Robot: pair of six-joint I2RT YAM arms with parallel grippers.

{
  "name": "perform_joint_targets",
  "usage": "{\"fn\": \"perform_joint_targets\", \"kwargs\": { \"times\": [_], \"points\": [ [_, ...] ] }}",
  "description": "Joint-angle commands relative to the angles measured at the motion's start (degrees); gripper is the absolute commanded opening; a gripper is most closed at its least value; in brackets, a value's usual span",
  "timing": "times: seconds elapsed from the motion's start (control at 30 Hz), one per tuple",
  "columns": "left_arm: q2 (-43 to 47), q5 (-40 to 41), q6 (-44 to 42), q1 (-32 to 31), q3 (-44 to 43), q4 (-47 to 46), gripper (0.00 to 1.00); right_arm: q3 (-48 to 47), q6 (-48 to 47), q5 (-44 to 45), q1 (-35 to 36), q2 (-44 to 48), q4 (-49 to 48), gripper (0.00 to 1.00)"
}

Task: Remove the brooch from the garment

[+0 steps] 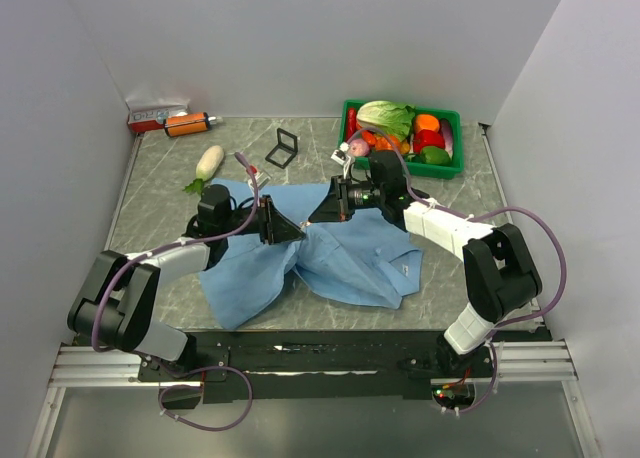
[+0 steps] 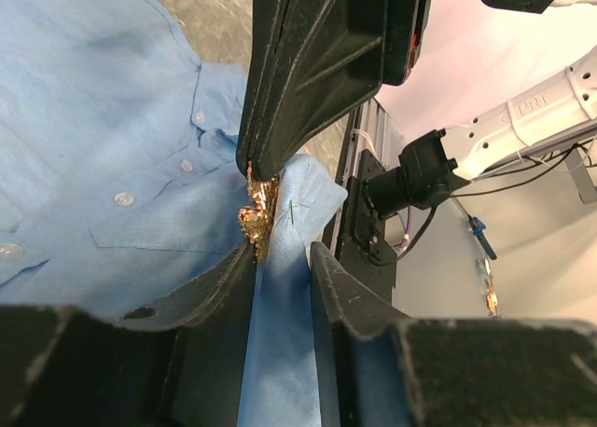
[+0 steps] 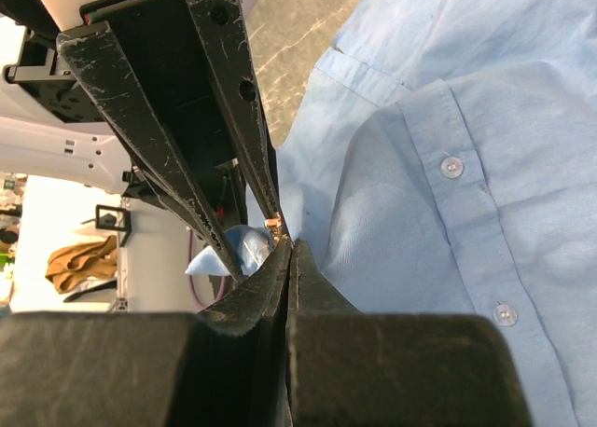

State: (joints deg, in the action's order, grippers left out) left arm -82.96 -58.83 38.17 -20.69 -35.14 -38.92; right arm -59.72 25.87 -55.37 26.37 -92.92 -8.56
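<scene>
Presently the brooch [image 2: 256, 213] sits on a raised fold of the garment [image 2: 103, 138], over the middle of the table [image 1: 150, 178], right between the two tool tips. The right tool [image 3: 289, 252] is clenched, its tips on the brooch's upper edge. I read that as a pinch on the ornament. The left tool [image 2: 280, 259] has its jaws parted, with the fold of blue cloth lying between them just below the brooch. I cannot tell whether it presses the cloth or merely flanks it.

Risks, as I judge them:
- If the left tool has no hold on the fold, a pull by the right tool would lift shirt and brooch together, and the fastening would not come free.
- The right tool's purchase is on a small edge only. A sideways tug could let the brooch slip out and drop into the wrinkles, where I would struggle to find it.
- The cloth is thin, so a hard pull along the wrong line could snag or tear it.
- The tips are very close, so a small misalignment would mean tool-on-tool contact.
</scene>
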Motion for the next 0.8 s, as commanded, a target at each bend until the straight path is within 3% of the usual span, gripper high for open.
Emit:
{"fn": "perform_joint_targets", "kwargs": {
  "times": [0.0,0.1,0.33,0.4,0.43,0.53,0.6,0.67,0.77],
  "points": [
    [1.84,-0.15,0.41,-0.05,-0.11,-3.19,0.34,-1.45,-1.34,-0.35,0.08,0.64,-3.57,0.00],
    [1.48,1.43,1.90,0.56,0.15,-4.06,0.34,-0.75,-1.17,-0.35,0.70,1.34,-3.92,0.00],
    [1.22,2.14,2.61,1.17,0.24,-4.59,0.11,-0.39,-1.87,-0.35,1.32,2.13,-3.31,0.00],
    [1.31,1.79,3.13,1.18,0.24,-5.02,0.10,-0.65,-2.49,-0.52,1.49,2.13,-2.87,0.00],
    [1.39,1.53,3.14,1.18,0.24,-4.85,0.01,-0.92,-3.01,-0.70,1.58,2.05,-2.09,0.00],
    [1.57,3.89,2.09,1.18,-1.07,1.90,0.01,-1.62,-5.56,-1.49,2.02,1.96,-0.68,0.00],
    [1.92,1.36,0.68,1.18,-0.38,-0.44,0.01,-1.89,-7.23,-2.37,2.28,2.22,0.29,0.00],
    [2.27,0.82,0.41,1.18,0.07,-1.87,0.01,-1.98,-8.46,-2.89,2.54,2.57,1.34,0.06],
    [2.62,0.03,-0.02,1.18,0.42,-1.96,0.01,-1.71,-8.82,-3.25,2.54,3.27,1.61,0.23]
  ]
}}
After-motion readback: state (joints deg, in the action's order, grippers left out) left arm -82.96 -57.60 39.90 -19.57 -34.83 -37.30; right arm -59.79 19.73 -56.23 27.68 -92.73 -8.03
